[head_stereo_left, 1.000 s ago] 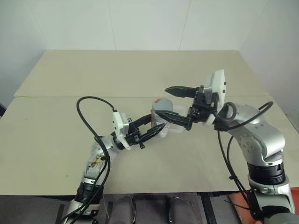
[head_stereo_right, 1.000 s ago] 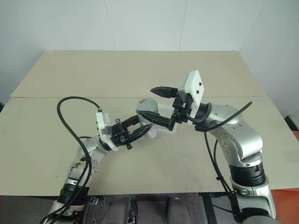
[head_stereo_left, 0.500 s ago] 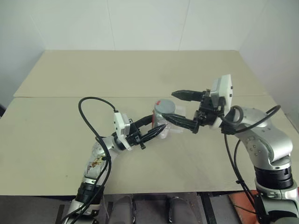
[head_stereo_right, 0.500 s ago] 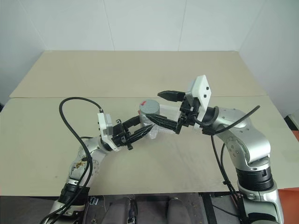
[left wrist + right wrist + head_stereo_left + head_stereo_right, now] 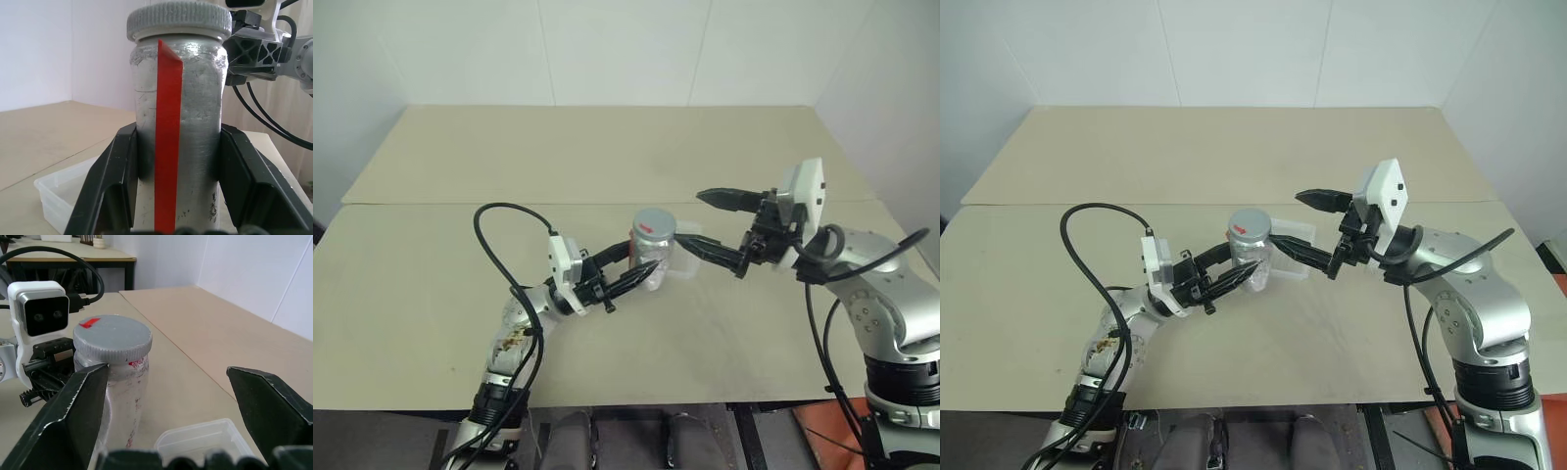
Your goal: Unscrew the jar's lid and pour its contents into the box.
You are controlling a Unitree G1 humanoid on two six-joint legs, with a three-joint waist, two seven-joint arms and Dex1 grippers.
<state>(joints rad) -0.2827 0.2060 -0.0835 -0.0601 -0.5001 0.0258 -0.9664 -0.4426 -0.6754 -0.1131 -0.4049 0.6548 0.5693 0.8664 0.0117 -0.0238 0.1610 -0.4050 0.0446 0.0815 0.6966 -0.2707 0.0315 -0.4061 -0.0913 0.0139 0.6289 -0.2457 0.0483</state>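
Scene on a beige tabletop [image 5: 460, 157], with positions given relative to the jar. The small clear cylindrical jar [image 5: 651, 262] with a red label strip down its side stands upright, raised off the tabletop, near its middle. The left gripper [image 5: 636, 262], two black fingers reaching in from the jar's left, is clenched around the jar's body; in the left wrist view the fingers [image 5: 117, 181] press against both sides of the glass below the cap. The flat round grey screw lid [image 5: 654, 223] with a small red mark on top sits on the jar's mouth, screwed on. The right gripper [image 5: 705, 222] is to the jar's right, its two black fingers spread wide and grasping nothing: one fingertip lies just beside the jar's right side below the lid, the other is well apart, further right and higher. The small shallow square box [image 5: 686, 257] of clear whitish plastic rests on the tabletop just behind and to the right of the jar, partly beneath the right gripper's lower finger. The jar's contents cannot be made out through the glass.
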